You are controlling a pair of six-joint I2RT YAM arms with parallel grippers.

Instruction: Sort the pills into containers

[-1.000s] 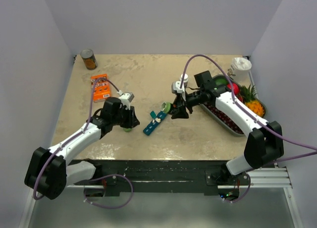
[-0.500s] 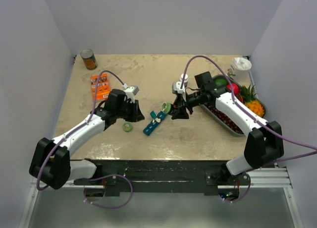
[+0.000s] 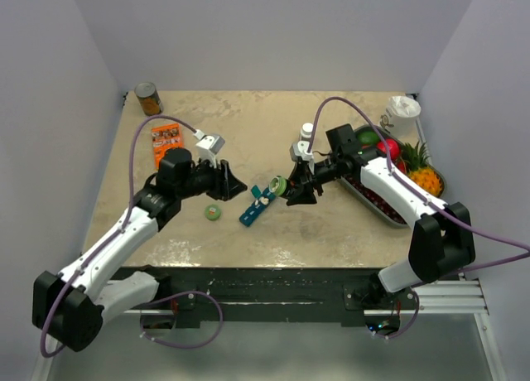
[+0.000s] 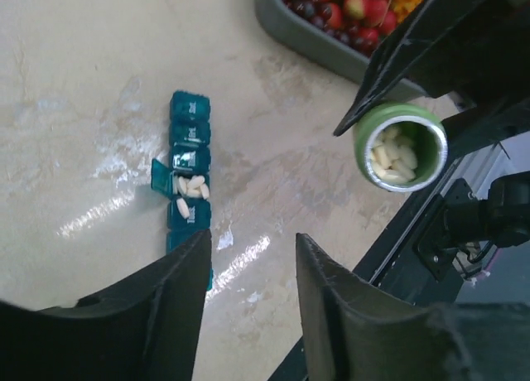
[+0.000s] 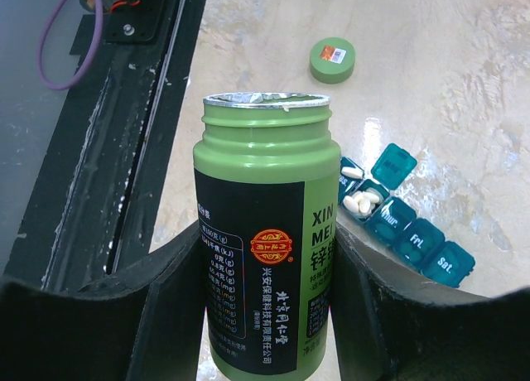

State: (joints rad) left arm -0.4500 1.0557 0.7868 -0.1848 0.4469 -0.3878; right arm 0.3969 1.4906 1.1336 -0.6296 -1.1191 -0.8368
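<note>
The teal pill strip (image 3: 258, 205) lies mid-table; it also shows in the left wrist view (image 4: 189, 167) and the right wrist view (image 5: 406, 224). One compartment is open with several white pills (image 4: 192, 186) inside, and one pill (image 4: 182, 207) lies beside it. My right gripper (image 3: 291, 187) is shut on an open green pill bottle (image 5: 265, 248), held tilted just right of the strip; white pills show in its mouth (image 4: 401, 147). My left gripper (image 3: 233, 182) is open and empty, just left of the strip.
The green bottle cap (image 3: 214, 213) lies left of the strip. An orange packet (image 3: 167, 143) and a brown can (image 3: 149, 98) are at the back left. A grey fruit tray (image 3: 370, 199) and a white cup (image 3: 402, 110) stand at the right.
My left arm has lifted off the green cap, leaving it on the table, and moved up and right towards the strip. The right gripper with the bottle has barely moved.
</note>
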